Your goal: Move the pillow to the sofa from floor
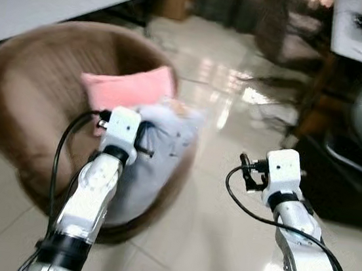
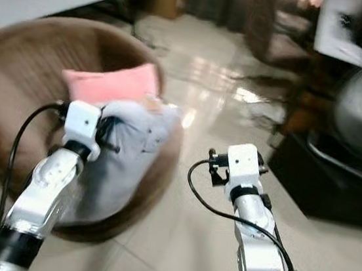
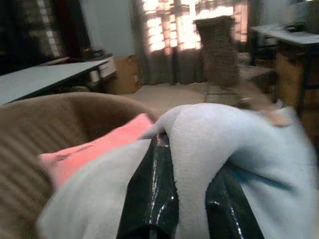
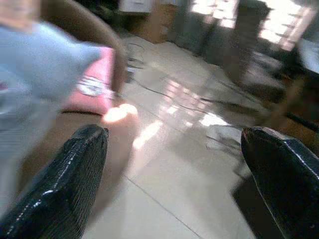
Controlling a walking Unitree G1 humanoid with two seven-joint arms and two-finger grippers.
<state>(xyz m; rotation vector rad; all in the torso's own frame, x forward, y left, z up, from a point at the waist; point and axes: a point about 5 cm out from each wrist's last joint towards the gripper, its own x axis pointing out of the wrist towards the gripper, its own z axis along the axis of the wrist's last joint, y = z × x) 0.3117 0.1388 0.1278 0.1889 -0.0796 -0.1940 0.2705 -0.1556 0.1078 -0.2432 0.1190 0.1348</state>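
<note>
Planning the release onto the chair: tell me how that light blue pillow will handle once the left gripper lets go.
Likely floppy: the light blue pillow bunches and folds around the left gripper fingers, which pinch a ridge of its cloth. Probably light, since one pinch carries it and it drapes over the brown round chair. It should slump rather than roll, perhaps settling against the pink cushion.

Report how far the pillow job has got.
Done: the light blue pillow is off the floor, pinched by the left claw. In hand: it hangs over the brown round sofa, beside a pink cushion. Left: lower and release it on the seat. The right claw is open, holding nothing, above the tiles.
</note>
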